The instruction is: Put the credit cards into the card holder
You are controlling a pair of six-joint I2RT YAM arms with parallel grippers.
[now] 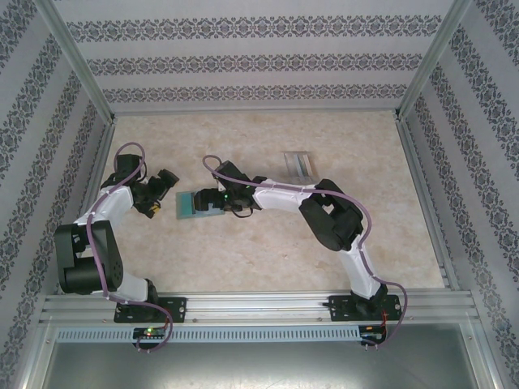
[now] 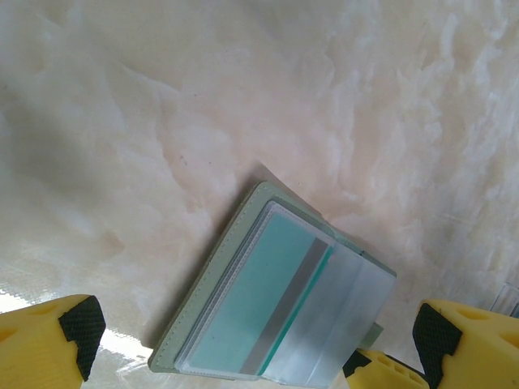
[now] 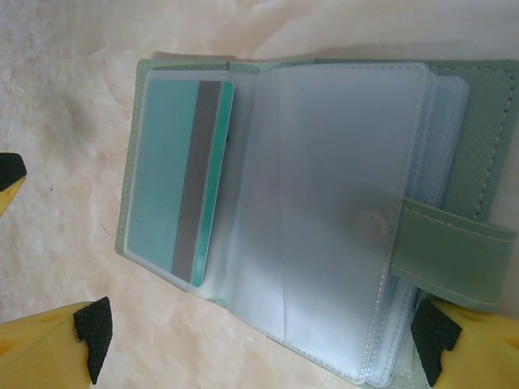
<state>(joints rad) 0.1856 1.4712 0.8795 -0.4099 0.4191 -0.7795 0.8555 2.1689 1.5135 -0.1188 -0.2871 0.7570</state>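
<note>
Closing the wide, empty right gripper [image 3: 261,340] on the open grey-green soft card holder [image 1: 188,204], centre-left in the top view, could drag its teal striped plastic card [image 3: 174,178] out; left gripper [image 2: 255,328] gapes empty too

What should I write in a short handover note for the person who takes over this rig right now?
Left gripper: open, empty, just left of the holder.
Right gripper: open, empty, above it.
Grey-green soft rectangular card holder: lies open on the table.
Done: one teal plastic credit card sits in a clear sleeve.
Left to do: any other cards; the clear plastic box behind the right arm may hold them, contents unclear.
</note>
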